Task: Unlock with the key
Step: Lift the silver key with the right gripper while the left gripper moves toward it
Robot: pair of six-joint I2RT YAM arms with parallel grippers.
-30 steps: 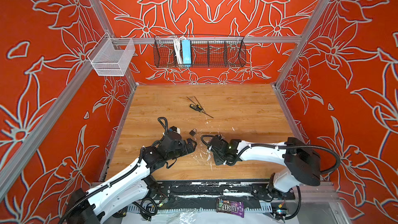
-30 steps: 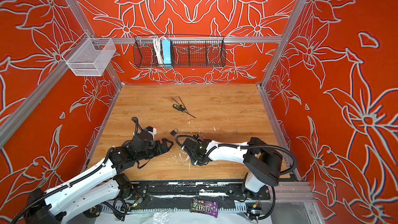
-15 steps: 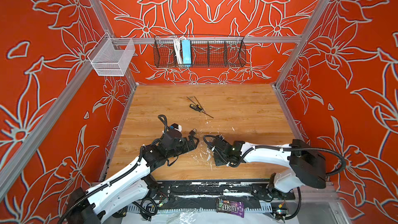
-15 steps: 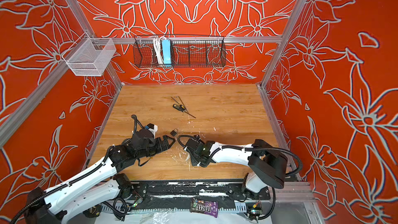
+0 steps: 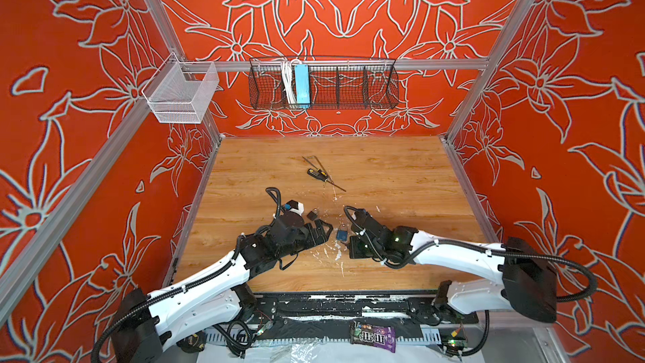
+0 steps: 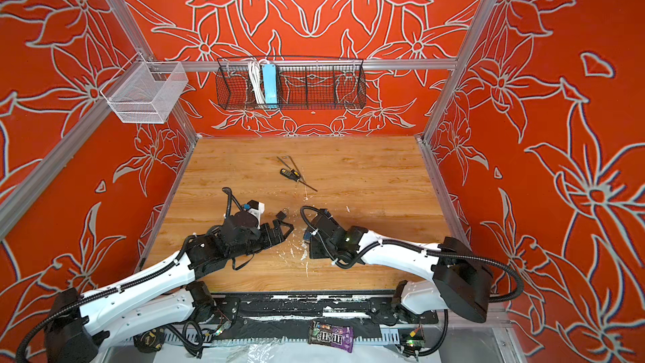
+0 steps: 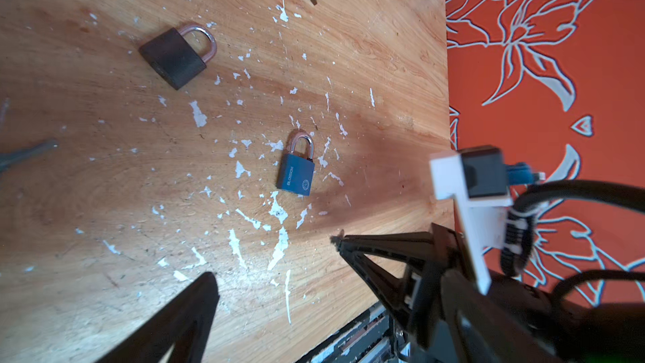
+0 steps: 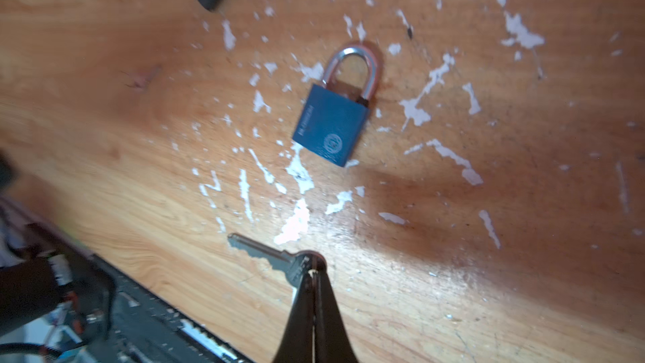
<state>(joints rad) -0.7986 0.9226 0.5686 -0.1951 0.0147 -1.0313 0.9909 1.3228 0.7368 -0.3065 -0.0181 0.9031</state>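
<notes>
On the table [image 5: 384,176] lie two padlocks, the dark padlock [image 7: 172,57] at ten o'clock from the blue padlock [image 8: 333,123]. My right claw [image 8: 312,267] clamps one key [image 8: 265,254]; my left claw [image 7: 272,256] gapes.

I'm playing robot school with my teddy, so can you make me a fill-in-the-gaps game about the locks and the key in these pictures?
1. The right gripper has its fingers ____ on the small silver metal key.
2. The left gripper has its fingers wide ____, holding nothing.
3. The rectangular metal padlock nearest the key is coloured ____.
4. On the scratched wooden table lie ____ padlocks.
Missing words: shut, open, blue, two.
</notes>
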